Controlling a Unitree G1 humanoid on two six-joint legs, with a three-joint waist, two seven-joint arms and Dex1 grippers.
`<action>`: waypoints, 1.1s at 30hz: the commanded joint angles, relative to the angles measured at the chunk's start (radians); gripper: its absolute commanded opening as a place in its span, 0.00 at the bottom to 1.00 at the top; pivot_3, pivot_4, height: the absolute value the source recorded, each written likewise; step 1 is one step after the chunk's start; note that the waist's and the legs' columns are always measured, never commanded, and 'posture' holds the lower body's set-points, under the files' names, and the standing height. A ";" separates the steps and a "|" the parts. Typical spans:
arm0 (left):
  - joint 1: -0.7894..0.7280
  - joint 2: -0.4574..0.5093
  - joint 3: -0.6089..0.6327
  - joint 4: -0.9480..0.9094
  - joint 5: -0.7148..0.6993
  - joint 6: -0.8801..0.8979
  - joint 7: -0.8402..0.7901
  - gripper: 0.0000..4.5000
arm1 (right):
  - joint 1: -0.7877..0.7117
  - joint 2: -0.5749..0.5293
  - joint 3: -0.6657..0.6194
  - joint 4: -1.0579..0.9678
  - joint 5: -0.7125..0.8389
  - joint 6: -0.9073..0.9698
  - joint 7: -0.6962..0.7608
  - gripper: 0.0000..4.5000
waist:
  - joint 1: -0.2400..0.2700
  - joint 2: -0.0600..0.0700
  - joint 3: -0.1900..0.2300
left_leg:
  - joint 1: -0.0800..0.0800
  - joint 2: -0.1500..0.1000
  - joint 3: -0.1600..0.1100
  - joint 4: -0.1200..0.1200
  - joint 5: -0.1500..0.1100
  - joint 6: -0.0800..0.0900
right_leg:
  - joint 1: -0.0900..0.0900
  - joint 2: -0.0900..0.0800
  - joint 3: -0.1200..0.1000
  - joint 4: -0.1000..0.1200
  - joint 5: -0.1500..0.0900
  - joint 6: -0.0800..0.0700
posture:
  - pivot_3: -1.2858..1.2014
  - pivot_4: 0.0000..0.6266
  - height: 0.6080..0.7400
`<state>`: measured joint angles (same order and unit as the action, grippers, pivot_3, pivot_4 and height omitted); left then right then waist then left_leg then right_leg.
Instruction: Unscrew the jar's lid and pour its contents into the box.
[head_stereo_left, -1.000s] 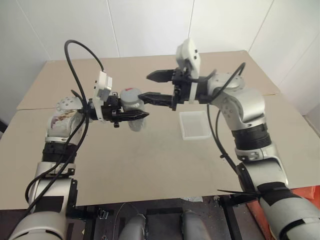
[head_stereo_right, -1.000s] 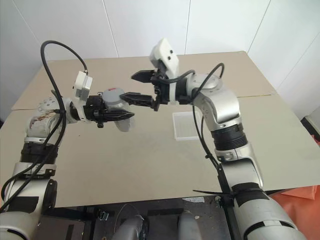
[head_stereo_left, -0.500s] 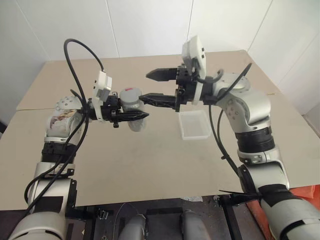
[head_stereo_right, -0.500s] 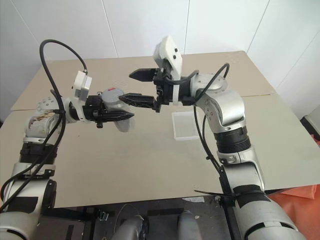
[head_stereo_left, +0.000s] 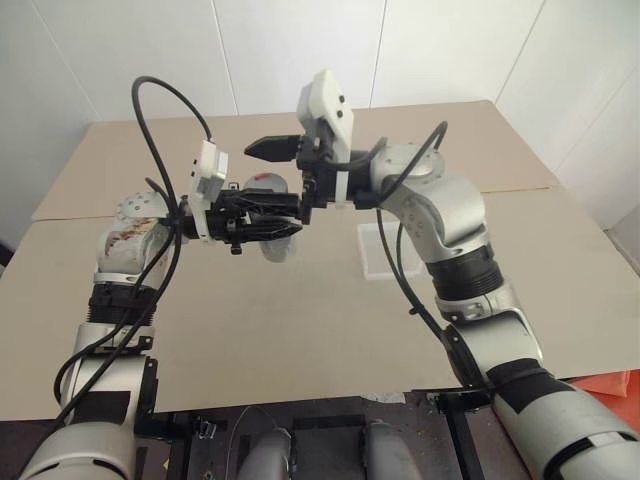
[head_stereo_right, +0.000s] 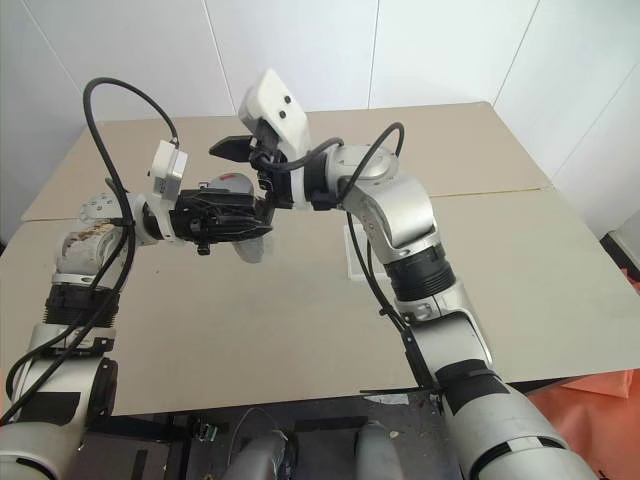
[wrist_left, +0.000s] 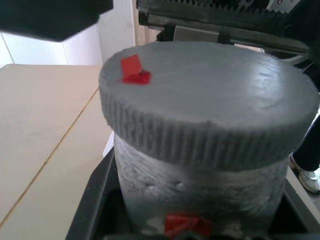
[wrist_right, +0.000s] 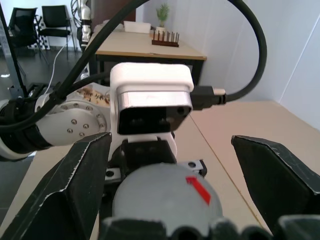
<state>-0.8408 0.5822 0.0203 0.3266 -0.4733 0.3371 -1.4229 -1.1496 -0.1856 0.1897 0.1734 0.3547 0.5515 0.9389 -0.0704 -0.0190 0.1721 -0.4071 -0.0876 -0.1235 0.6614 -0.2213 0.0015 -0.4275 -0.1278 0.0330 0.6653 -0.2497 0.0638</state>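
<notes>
Above the table (head_stereo_left: 300, 330), the jar (wrist_left: 200, 195) stands upright, lid (wrist_left: 210, 95) topmost.

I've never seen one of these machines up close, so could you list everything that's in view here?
jar: one, clear with red label, held above the table in the left gripper
lid: one, grey with a red mark, on the jar
box: one, translucent white, on the table right of the jar
table: one, beige
chairs: two, black, far background
left gripper: one, black, shut on the jar
right gripper: one, black, open, fingers either side of the lid
</notes>
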 joint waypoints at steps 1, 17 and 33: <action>-0.016 0.012 0.022 -0.029 -0.015 -0.005 0.002 0.44 | -0.029 0.001 0.001 -0.006 -0.016 -0.026 -0.005 0.99 | 0.001 0.000 0.000 | 0.000 0.000 0.000 0.000 0.000 0.000 | 0.000 0.000 0.000 0.000 0.000 0.000 | 0.52 0.24 1.00; -0.007 0.030 0.026 -0.042 -0.021 -0.006 0.004 0.44 | -0.007 -0.057 -0.030 0.045 -0.051 -0.035 0.005 0.99 | 0.000 0.000 0.000 | 0.000 0.000 0.000 0.000 0.000 0.000 | 0.000 0.000 0.000 0.000 0.000 0.000 | 0.52 0.24 1.00; -0.008 0.032 0.024 -0.046 -0.027 -0.005 0.001 0.44 | 0.027 -0.122 -0.036 0.042 -0.045 -0.048 0.015 0.99 | 0.000 0.000 0.000 | 0.000 0.000 0.000 0.000 0.000 0.000 | 0.000 0.000 0.000 0.000 0.000 0.000 | 0.52 0.24 1.00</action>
<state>-0.8382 0.5975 0.0204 0.3267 -0.4717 0.3473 -1.3863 -1.1268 -0.2684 0.1940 0.1996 0.3372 0.5139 0.9870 -0.0708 -0.0190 0.1721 -0.4072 -0.0877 -0.1235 0.6614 -0.2213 0.0015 -0.4274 -0.1278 0.0330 0.6652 -0.2497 0.0638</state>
